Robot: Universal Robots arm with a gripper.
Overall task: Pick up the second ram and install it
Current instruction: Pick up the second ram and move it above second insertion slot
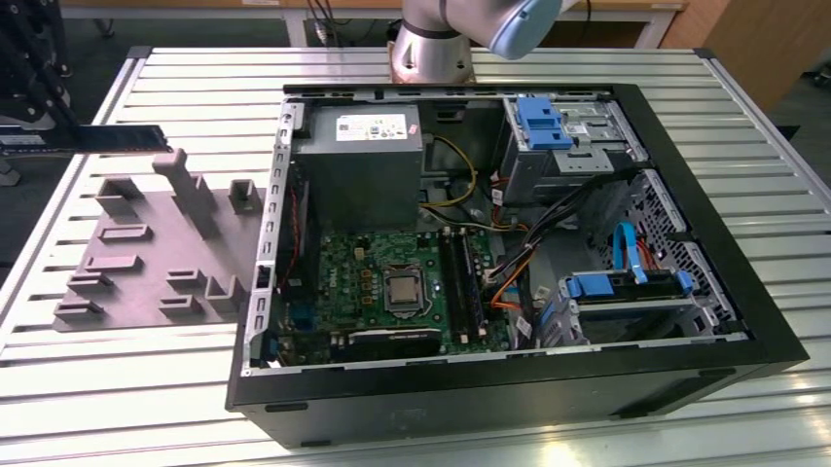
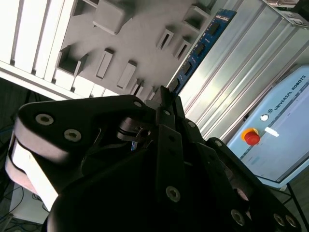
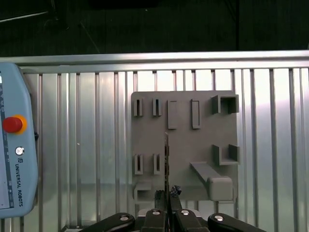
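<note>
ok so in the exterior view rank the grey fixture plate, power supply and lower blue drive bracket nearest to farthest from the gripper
1. grey fixture plate, outside the case, exterior view's left
2. power supply, inside the case, left part
3. lower blue drive bracket, case's right side

Looks like a robotics lab or workshop: slatted aluminium bench [image 1: 753, 175], robot arm [image 1: 435, 44] at the far edge, open PC tower [image 1: 520, 394], grey jig [image 1: 143, 243], teach pendant [image 3: 14, 159] with a red stop button [image 3: 12, 124].
</note>
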